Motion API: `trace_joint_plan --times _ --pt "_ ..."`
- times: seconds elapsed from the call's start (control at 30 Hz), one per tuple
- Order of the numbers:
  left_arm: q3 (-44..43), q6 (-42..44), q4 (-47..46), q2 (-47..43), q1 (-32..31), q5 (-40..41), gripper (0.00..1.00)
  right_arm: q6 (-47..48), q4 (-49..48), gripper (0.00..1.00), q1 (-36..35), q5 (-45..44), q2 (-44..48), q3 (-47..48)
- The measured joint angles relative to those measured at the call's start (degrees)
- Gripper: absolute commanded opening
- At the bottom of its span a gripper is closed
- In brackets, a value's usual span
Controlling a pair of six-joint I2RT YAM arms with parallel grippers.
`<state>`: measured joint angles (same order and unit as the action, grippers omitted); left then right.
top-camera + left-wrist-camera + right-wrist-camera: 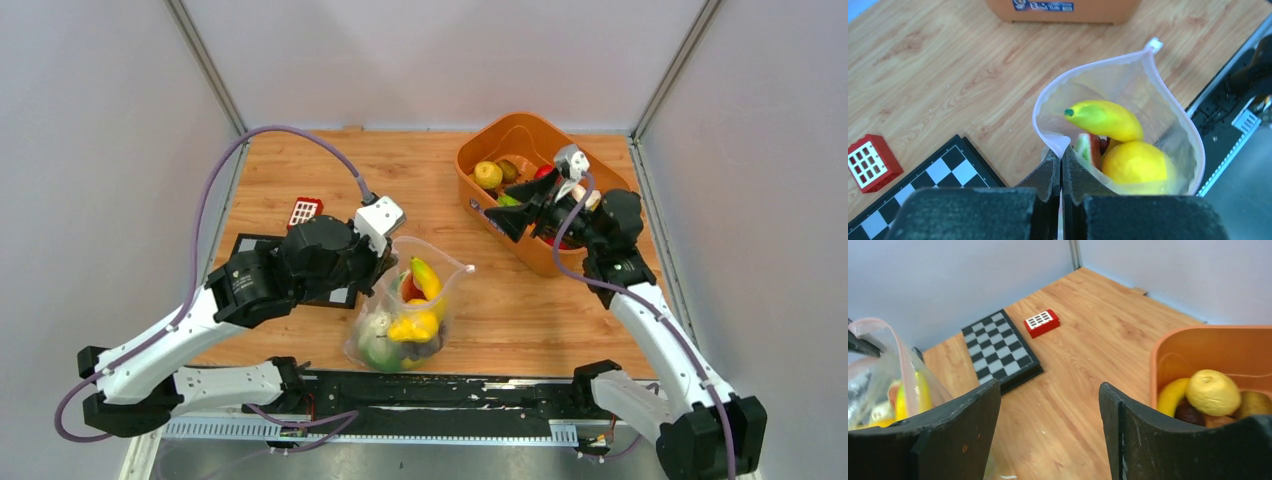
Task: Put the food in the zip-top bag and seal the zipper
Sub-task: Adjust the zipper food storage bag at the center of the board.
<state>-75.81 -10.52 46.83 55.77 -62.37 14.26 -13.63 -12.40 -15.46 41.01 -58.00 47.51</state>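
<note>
left hand [1062, 156] pinched tight on rim of zip-top bag [1173, 125], which hung open above the counter [948, 75], food [1105, 120] inside. right hand [1049, 390] gaped wide, empty, by orange basket [1198, 337]. i judged film limp, slippery: pinch at zipper [1098, 62].

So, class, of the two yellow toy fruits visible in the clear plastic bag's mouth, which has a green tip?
The long, curved yellow plastic banana; the round yellow plastic lemon beside it is plain yellow.
</note>
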Motion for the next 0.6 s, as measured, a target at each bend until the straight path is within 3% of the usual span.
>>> trace_joint_plan --times 0.13,0.3,0.5,0.6 --pt "1.66 3.39 0.61 0.28 2.19 -5.01 0.0 6.01 -1.05 0.75 1.09 2.89 6.49 -6.62" --pt "2.05 7.06 0.57 0.7 3.87 -8.94 0.0 16.79 -4.9 0.75 1.05 14.03 14.38 -17.2" --pt "2.05 8.15 0.55 1.22 5.49 -9.73 0.0 23.52 -4.07 0.77 -0.26 22.71 17.92 -18.62" --pt "2.05 8.04 0.52 1.29 5.95 -9.25 0.0 24.41 -4.22 0.78 -5.7 22.05 18.4 -18.62"
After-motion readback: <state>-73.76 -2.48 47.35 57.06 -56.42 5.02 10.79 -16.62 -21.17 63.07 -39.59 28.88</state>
